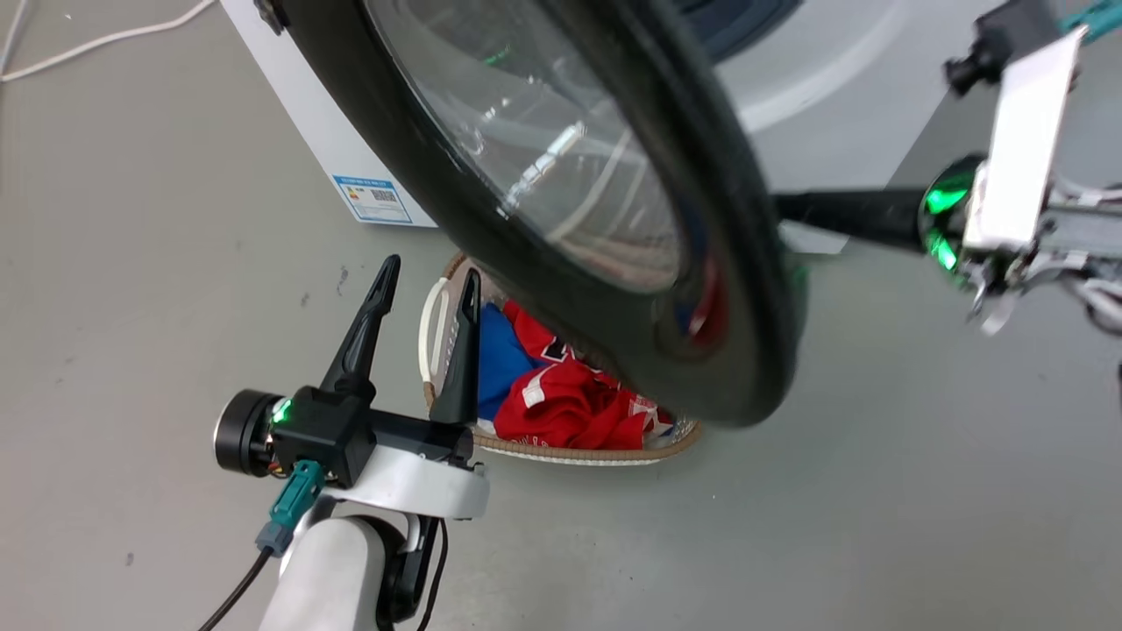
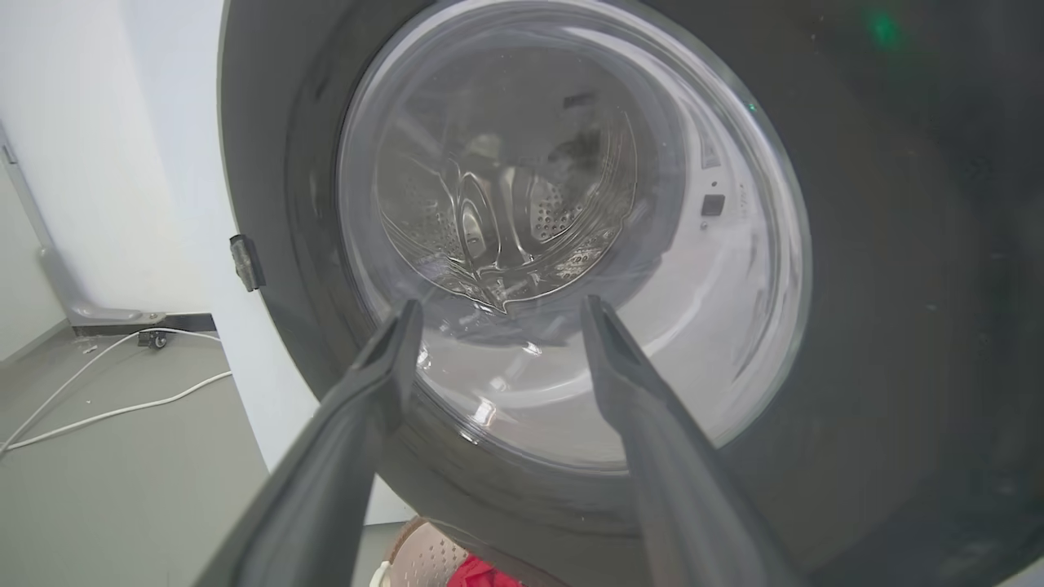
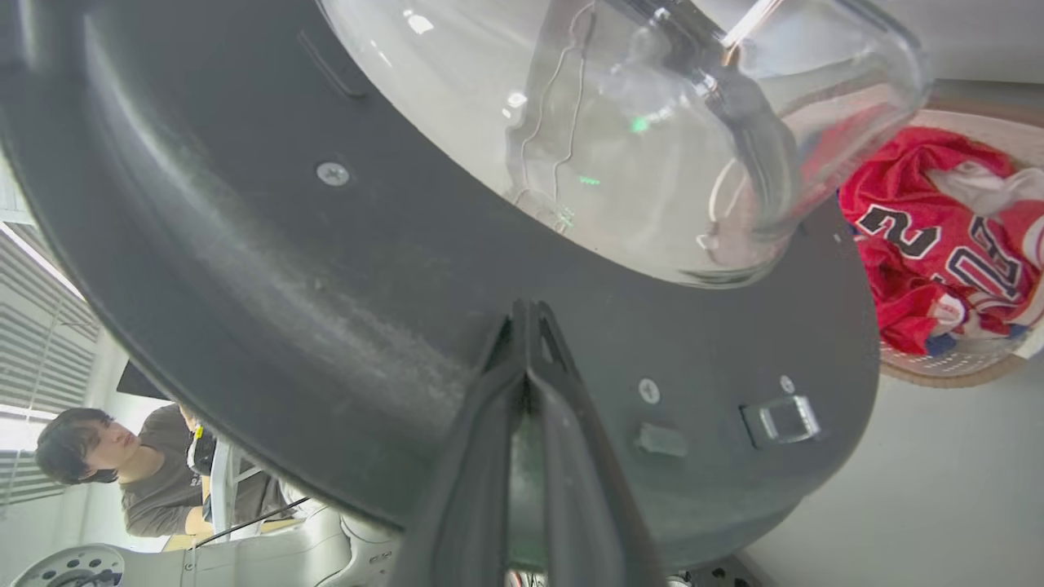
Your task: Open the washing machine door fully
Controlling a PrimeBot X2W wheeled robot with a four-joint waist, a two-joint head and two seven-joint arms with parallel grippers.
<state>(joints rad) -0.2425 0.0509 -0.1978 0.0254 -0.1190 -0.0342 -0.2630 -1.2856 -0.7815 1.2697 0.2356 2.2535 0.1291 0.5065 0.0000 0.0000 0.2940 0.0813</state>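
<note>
- The large round glossy black washing machine door with its bulging clear glass window stands swung clear of the white machine cabinet. In the head view I see it almost edge-on, running from 12 o'clock down to about 5 o'clock. I judge it part open, with more swing to go.
- My right gripper comes in from 3 o'clock in the head view. Its two long dark fingers are pressed together, empty, with the tips against the matte black inner face of the door just under the glass bowl. In the right wrist view the small metal latch loop sits toward 4 o'clock of those tips.
- My left gripper hangs at 8 o'clock in the head view, fingers spread apart and empty. It faces the door's outer glass without touching it.
- To do this well, I'd push on the flat plastic rather than the glass, and curve the push along the hinge arc so the tips don't skid to the rim.
- The left arm looks to be in the door's path, so I'd draw it aside first.
- The woven tan laundry basket of red and blue clothes lies beneath the door's lower edge. I can't tell the clearance.
</note>
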